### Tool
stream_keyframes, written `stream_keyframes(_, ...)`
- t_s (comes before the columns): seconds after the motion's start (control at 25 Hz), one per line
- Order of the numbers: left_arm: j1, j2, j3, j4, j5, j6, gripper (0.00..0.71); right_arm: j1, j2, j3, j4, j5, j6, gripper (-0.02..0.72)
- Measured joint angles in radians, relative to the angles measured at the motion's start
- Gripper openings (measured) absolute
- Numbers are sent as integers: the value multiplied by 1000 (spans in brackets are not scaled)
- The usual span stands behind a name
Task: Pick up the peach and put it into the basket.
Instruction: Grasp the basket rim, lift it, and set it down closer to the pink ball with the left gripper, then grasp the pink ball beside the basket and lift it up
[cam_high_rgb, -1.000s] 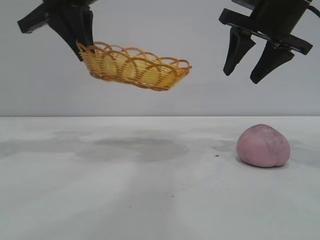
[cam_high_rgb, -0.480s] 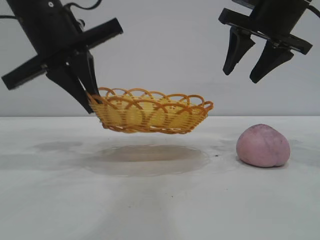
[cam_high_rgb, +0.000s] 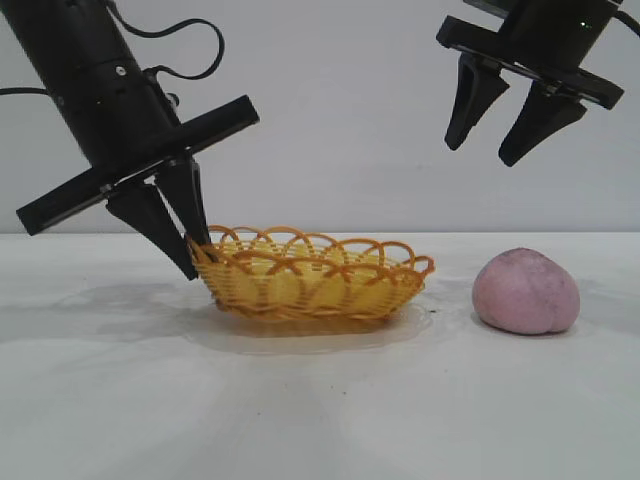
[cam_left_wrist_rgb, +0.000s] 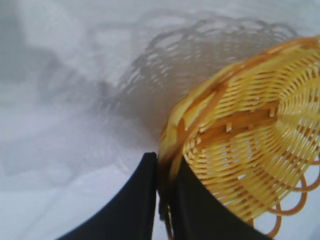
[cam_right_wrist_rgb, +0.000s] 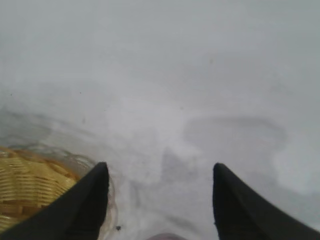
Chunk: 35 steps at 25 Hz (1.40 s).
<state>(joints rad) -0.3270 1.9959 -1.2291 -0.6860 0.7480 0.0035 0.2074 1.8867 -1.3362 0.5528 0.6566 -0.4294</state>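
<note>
Your left gripper (cam_high_rgb: 197, 252) has brought the basket (cam_high_rgb: 315, 278) down: a second ago it hung tilted in the air, and now it is down at the table (cam_high_rgb: 320, 400), still slightly tilted. The fingers (cam_left_wrist_rgb: 137, 205) still pinch the basket's rim at its left end, one inside and one outside. Your right gripper (cam_high_rgb: 497, 138) has not moved; it hangs high with its fingers spread, above the peach (cam_high_rgb: 526, 291). The peach lies where it was, on the table just right of the basket.

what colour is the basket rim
Orange-brown loops on the basket, clearest in the exterior view.
</note>
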Motion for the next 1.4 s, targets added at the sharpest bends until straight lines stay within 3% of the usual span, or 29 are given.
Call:
stream_keyframes(0.2,0,0,0,0,6,5,389,0,0,0,2,0,0,415)
stream_keyframes(0.32,0,0,0,0,35,31,498,0,0,0,2,0,0,415)
stream_keyframes(0.44,0,-13,0,47,66,53,489,0,0,0,2,0,0,415)
stream_keyframes(0.52,0,-40,-2,135,94,55,530,0,0,0,2,0,0,415)
stream_keyframes(0.6,0,-64,-26,226,145,55,515,0,0,0,2,0,0,415)
stream_keyframes(0.88,0,-101,-202,485,329,57,515,0,0,0,2,4,-2,415)
stream_keyframes(1.08,0,-101,-286,663,378,57,515,0,0,0,2,15,-2,415)
stream_keyframes(1.28,75,-101,-291,683,418,59,515,0,0,0,2,19,-2,415)
stream_keyframes(1.4,167,-101,-291,685,453,63,515,15,0,0,2,19,-2,415)
